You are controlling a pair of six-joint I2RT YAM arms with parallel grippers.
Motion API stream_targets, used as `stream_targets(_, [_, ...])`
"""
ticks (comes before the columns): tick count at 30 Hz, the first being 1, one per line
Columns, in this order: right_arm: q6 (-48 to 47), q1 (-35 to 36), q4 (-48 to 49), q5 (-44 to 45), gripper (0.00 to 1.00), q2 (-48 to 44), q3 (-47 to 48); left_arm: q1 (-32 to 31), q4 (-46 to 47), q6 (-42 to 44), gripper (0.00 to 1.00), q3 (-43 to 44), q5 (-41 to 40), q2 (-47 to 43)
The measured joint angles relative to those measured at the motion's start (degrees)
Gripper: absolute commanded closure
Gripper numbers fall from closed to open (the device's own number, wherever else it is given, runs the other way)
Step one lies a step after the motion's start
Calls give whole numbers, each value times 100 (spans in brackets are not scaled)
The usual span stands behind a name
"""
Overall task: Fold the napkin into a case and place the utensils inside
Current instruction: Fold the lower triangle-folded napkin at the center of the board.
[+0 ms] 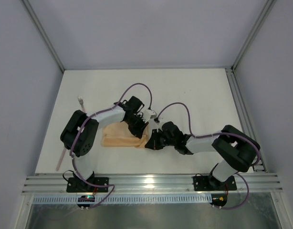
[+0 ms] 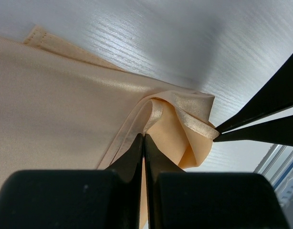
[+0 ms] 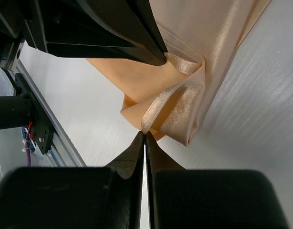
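Far left of the napkin (image 1: pixel 119 137): a pink handle (image 1: pixel 61 160) lies on the table (image 1: pixel 194 90), well apart from the cloth and angled toward the near rail (image 1: pixel 151 182). Further back, also left of the napkin, is a small white head (image 1: pixel 80 100) on a short stem. The left arm (image 1: pixel 79 136) covers the stretch between them, so I cannot tell if they are one utensil or two. Neither touches the napkin.

Napkin: peach-orange, lying on the table as a short wide strip, long axis left to right. More than one layer shows at its right end, with a stitched hem along the edge. The left part is smooth and flat. The right end is lifted and bunched into a loose curl.

Left gripper (image 2: pixel 143 139): at the napkin's right end, reaching in from the far side. Its fingers are pressed together with no gap, pinching a fold of cloth just inside the curl. In the left wrist view the hem band runs up past the fingertips.

Right gripper (image 3: pixel 144 135): just right of the napkin's right end, coming in from the near right. Its fingers are clamped tight on the hem at the very corner, which is drawn to a point at the tips. The two grippers' tips are near each other but apart, with the curl of cloth between them.

Right of the napkin: the right arm (image 1: pixel 232 152), elbow bent close to the rail.
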Motion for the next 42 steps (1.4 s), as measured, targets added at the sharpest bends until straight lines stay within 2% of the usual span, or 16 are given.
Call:
stream_targets(9, [-68,-17,-1172,229,97,-33,660,125,-11,422,100,-31,-297,-4])
stream_targets(18, [-190,-136,-1797,260,97,-79,892,201,-17,568,100,-90,-256,-37])
stream_targets(24, [-186,-313,-1930,258,96,-11,1003,98,-98,890,100,-153,-20,-72])
stream_targets(33, [-221,-326,-1880,160,95,352,1386,140,-138,841,100,-162,44,-72])
stream_targets(35, [-227,-326,-1875,157,90,350,1379,140,-140,839,100,-162,39,-72])
stream_targets(38, [-214,-328,-1792,166,74,337,1287,136,-166,850,100,-164,42,-72])
stream_targets(42, [-210,-334,-1770,175,64,334,1257,133,-192,855,100,-164,42,-72])
